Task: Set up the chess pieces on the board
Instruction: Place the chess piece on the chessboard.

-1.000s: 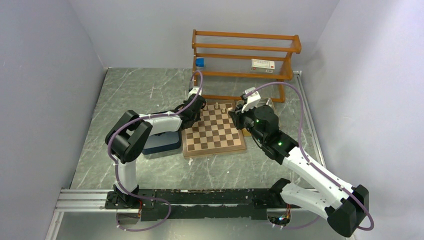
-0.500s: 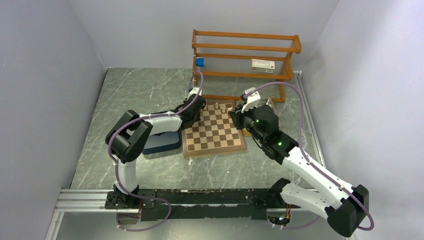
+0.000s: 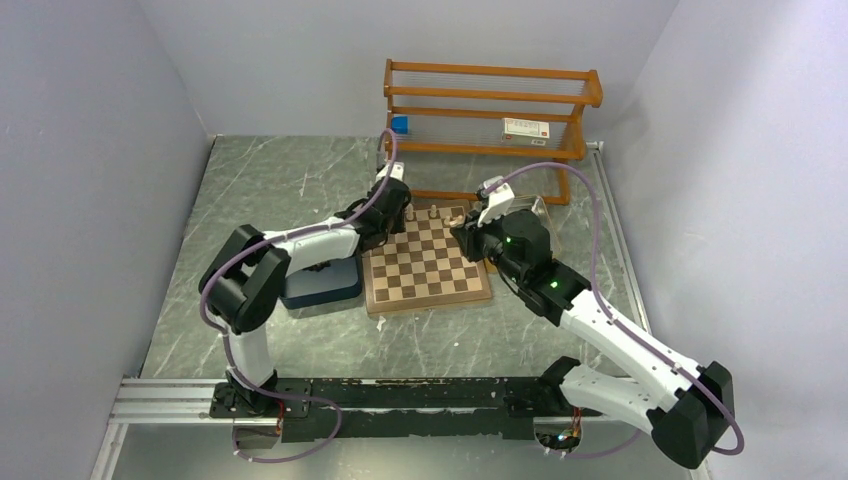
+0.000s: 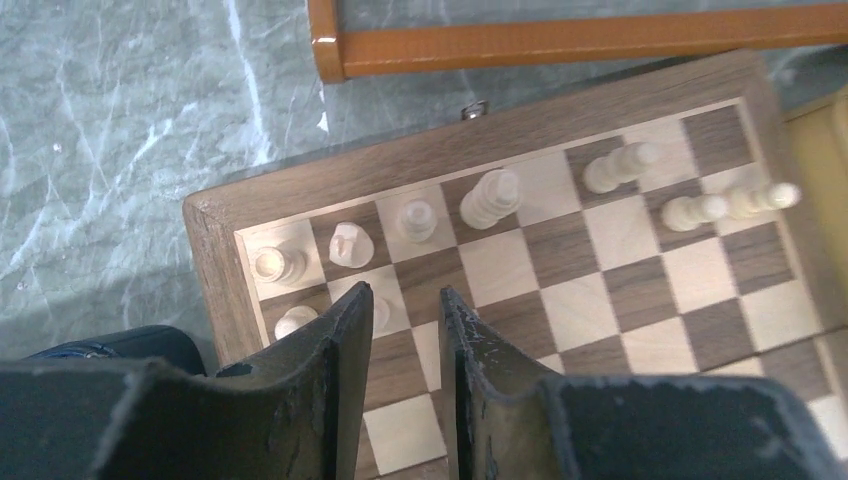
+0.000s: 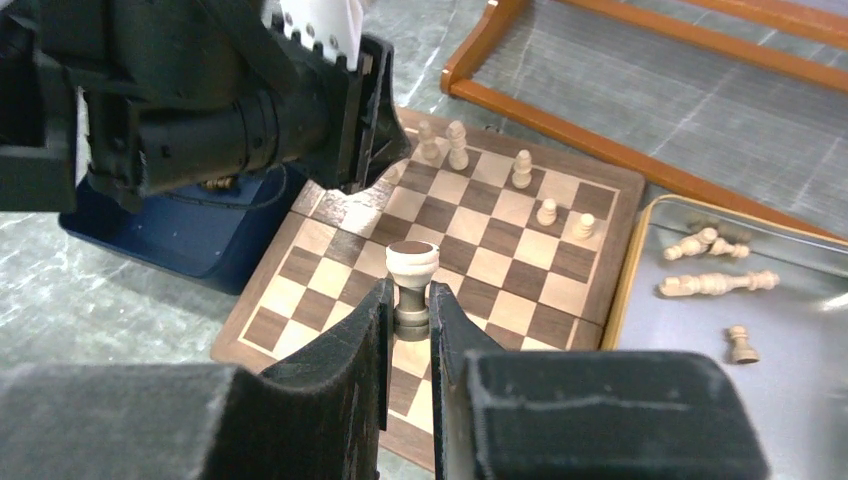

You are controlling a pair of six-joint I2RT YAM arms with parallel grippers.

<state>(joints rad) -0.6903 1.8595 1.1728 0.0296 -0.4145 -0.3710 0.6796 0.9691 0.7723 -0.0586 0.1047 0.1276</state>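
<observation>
The board [image 3: 427, 265] lies mid-table. Several cream chess pieces [image 4: 490, 198] stand on its far rows; no dark pieces show there. My left gripper [image 4: 405, 295] hovers open over the board's far left corner, holding nothing. A cream pawn [image 4: 381, 312] stands just below its left fingertip, another pawn [image 4: 295, 320] left of it. My right gripper [image 5: 408, 290] is shut on a cream piece [image 5: 412, 262], held by its stem above the board's middle. In the top view the left gripper [image 3: 398, 210] and the right gripper [image 3: 464, 232] flank the far rows.
A shallow metal tray [image 5: 800, 400] right of the board holds several loose cream pieces [image 5: 715, 283]. A dark blue tray [image 3: 320, 285] sits left of the board under the left arm. A wooden rack [image 3: 490, 130] stands just behind the board.
My left gripper has risen slightly over the far left corner of the board. My right gripper with its piece has shifted slightly left over the board.
</observation>
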